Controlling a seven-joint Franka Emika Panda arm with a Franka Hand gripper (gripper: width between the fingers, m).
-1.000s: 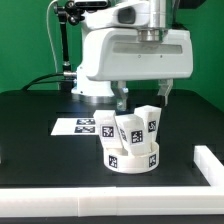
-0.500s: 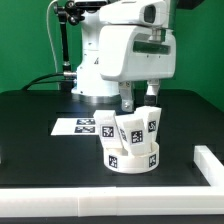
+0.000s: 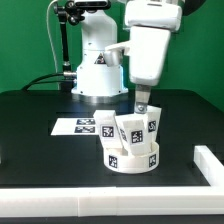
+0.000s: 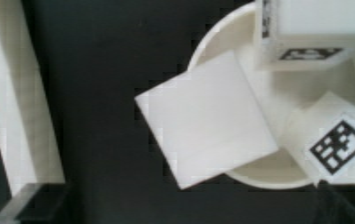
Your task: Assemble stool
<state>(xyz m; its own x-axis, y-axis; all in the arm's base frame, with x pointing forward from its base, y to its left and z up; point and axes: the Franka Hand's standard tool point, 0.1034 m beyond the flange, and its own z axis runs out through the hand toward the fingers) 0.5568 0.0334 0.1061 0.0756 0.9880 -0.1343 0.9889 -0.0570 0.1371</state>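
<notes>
The white round stool seat (image 3: pixel 132 158) stands on the black table, with tags on its side. Three white blocky legs stand upright in it: one on the exterior view's left (image 3: pixel 108 128), one in the middle (image 3: pixel 130 129), one on the right (image 3: pixel 151 122). My gripper (image 3: pixel 142 104) hangs just above the right leg, turned edge-on, open and holding nothing. The wrist view looks down on the seat's rim (image 4: pixel 245 172), a plain-faced leg (image 4: pixel 218 118) and two tagged legs (image 4: pixel 343 142) (image 4: pixel 312 45). My fingertips show there at the bottom corners.
The marker board (image 3: pixel 80 127) lies flat to the exterior view's left of the seat. A white L-shaped rail (image 3: pixel 100 196) runs along the table's front and up the right side (image 3: pixel 210 166); it also shows in the wrist view (image 4: pixel 5 90). The arm's base (image 3: pixel 98 75) stands behind.
The hand has turned about its vertical axis from broadside to edge-on. The seat and legs have not moved.
</notes>
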